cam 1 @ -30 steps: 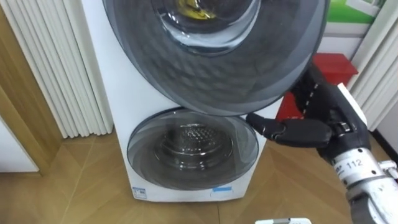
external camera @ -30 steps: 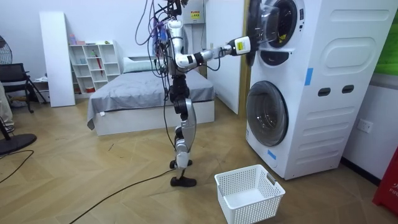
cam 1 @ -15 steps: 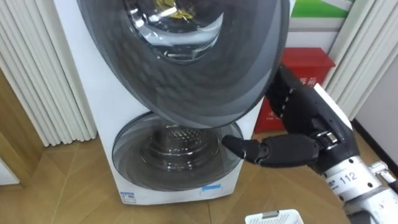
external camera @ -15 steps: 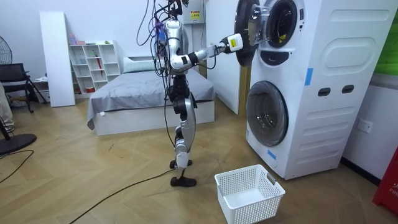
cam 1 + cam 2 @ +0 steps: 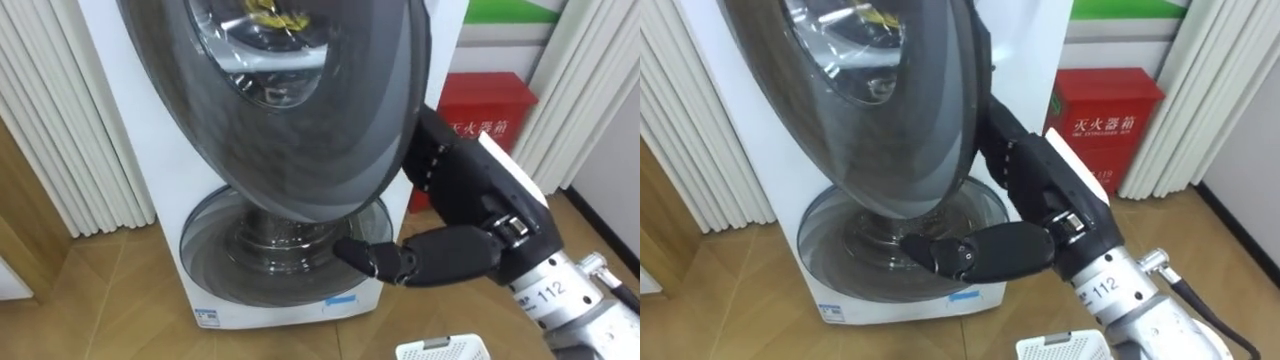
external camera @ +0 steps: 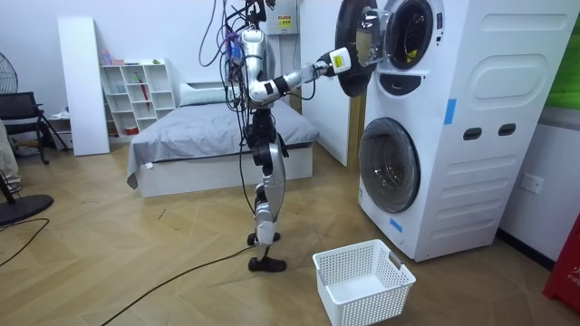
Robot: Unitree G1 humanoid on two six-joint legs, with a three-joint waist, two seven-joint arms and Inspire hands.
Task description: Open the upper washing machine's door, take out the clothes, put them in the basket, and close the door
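I observe the robot standing on the wood floor facing the stacked washing machine [image 6: 471,127], right arm raised to the upper unit. The right hand [image 5: 470,200] is at the free edge of the upper door [image 5: 330,120], which stands swung partly out from the cabinet. The thumb [image 5: 390,262] lies straight below the door's rim. The fingers pass behind the door edge, so I cannot tell whether they are curled on it.

Contents: a yellow item [image 5: 272,14] shows through the upper door's glass at the top of the eye views, in the upper drum. I cannot confirm its form.

The lower door [image 5: 290,250] is shut, and through its glass I see perforated metal drum wall.

The white basket [image 6: 362,281] sits on the floor just before the machine, near the robot's feet, its mesh bottom in plain sight. A red cabinet [image 5: 490,105] stands beside the machine.
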